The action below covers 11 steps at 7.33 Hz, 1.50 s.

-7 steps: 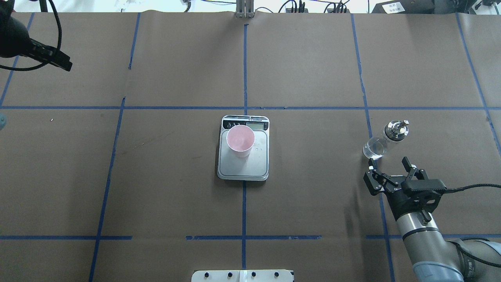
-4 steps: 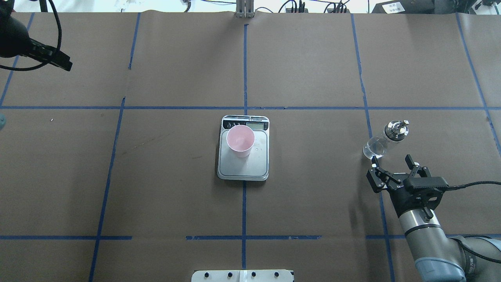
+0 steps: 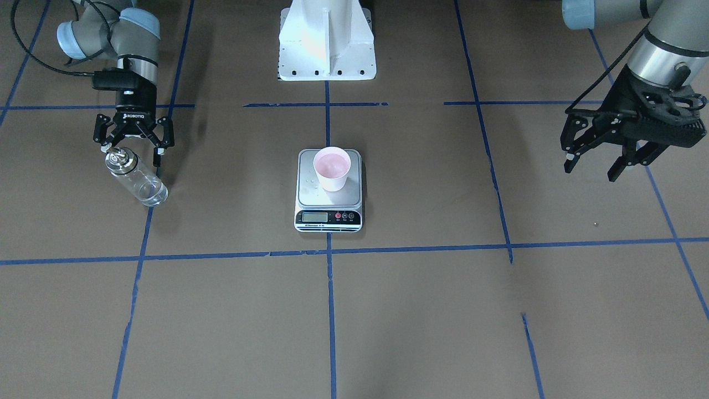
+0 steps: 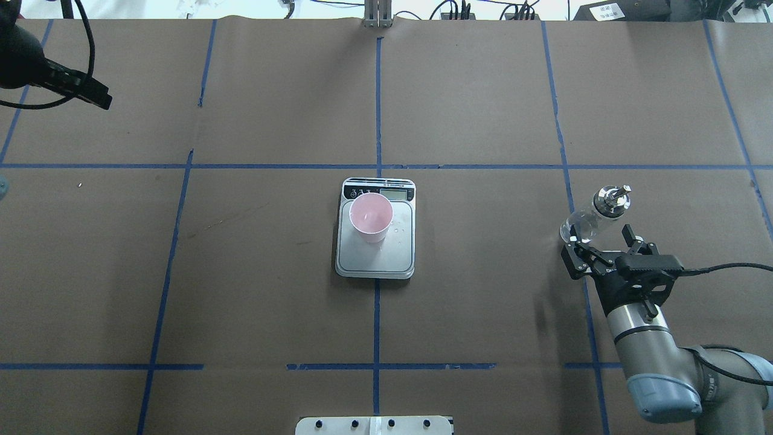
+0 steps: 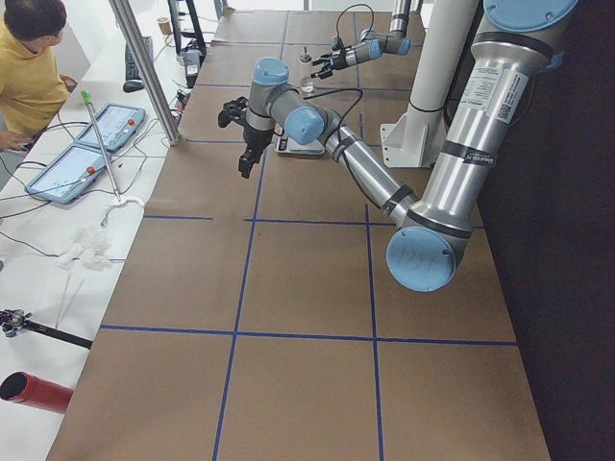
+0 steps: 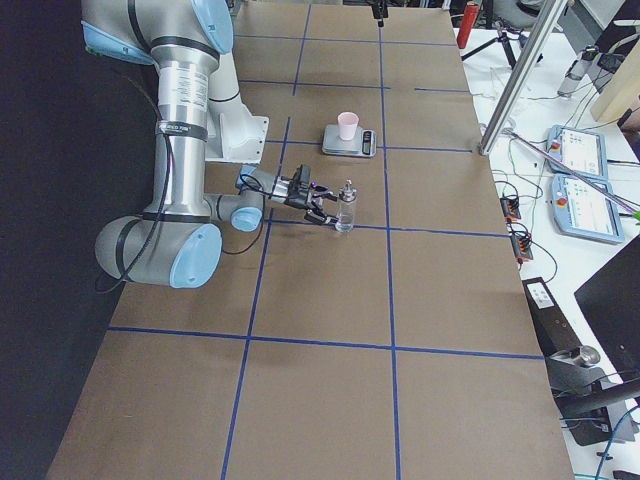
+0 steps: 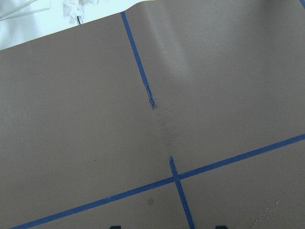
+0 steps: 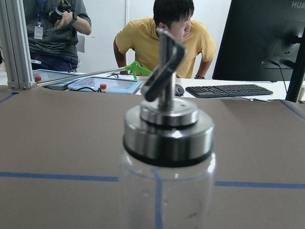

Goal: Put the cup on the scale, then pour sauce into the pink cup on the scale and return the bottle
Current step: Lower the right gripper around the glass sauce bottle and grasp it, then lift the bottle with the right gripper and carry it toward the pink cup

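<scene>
- The right arm (image 4: 642,338) comes in from the near right corner of the table (image 4: 483,314), its forearm reaching away from the base.
- Its wrist is close to level, so the right gripper (image 4: 601,240) lies low over the table and aims forward, away from the robot.
- The right gripper's jaws are spread wide, one black finger (image 4: 572,249) on each side.
- The left arm (image 5: 360,173) stretches out long toward the far left part of the table.
- The left gripper (image 3: 590,170) hangs well above the table, aimed downward with a slight tilt, and its jaws also stand apart.
</scene>
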Each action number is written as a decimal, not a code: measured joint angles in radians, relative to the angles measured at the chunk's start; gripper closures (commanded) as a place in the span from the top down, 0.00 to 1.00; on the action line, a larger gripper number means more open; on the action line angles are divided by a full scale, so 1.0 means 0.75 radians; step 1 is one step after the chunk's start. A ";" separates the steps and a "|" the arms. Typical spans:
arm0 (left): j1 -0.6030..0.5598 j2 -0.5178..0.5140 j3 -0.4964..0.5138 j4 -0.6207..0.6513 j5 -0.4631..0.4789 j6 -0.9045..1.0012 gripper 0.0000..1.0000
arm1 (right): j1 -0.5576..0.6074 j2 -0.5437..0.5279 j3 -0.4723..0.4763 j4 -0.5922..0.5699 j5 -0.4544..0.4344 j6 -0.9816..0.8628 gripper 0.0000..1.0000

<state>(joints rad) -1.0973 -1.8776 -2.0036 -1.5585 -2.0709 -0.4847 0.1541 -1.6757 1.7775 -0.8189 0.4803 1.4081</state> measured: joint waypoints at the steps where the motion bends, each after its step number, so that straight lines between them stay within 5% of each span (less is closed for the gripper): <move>1: -0.001 0.001 -0.003 0.001 0.000 0.000 0.73 | 0.018 0.056 -0.059 0.060 0.014 -0.047 0.98; 4: -0.001 0.000 -0.011 0.008 0.000 -0.001 0.73 | 0.030 0.098 -0.207 0.346 0.022 -0.243 0.98; 7: -0.001 0.000 -0.019 0.011 0.002 -0.002 0.73 | 0.045 0.099 -0.235 0.385 0.024 -0.264 0.84; 9: -0.001 0.000 -0.024 0.012 0.003 -0.002 0.74 | 0.067 0.099 -0.237 0.386 0.024 -0.266 0.22; 10: -0.001 0.001 -0.025 0.013 0.008 -0.002 0.74 | 0.083 0.101 -0.237 0.386 0.025 -0.269 0.00; 11: -0.001 0.002 -0.026 0.013 0.016 -0.002 0.74 | 0.102 0.110 -0.235 0.386 0.026 -0.290 0.00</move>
<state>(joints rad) -1.0983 -1.8763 -2.0229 -1.5487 -2.0589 -0.4863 0.2306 -1.5930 1.6012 -0.5293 0.4995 1.1905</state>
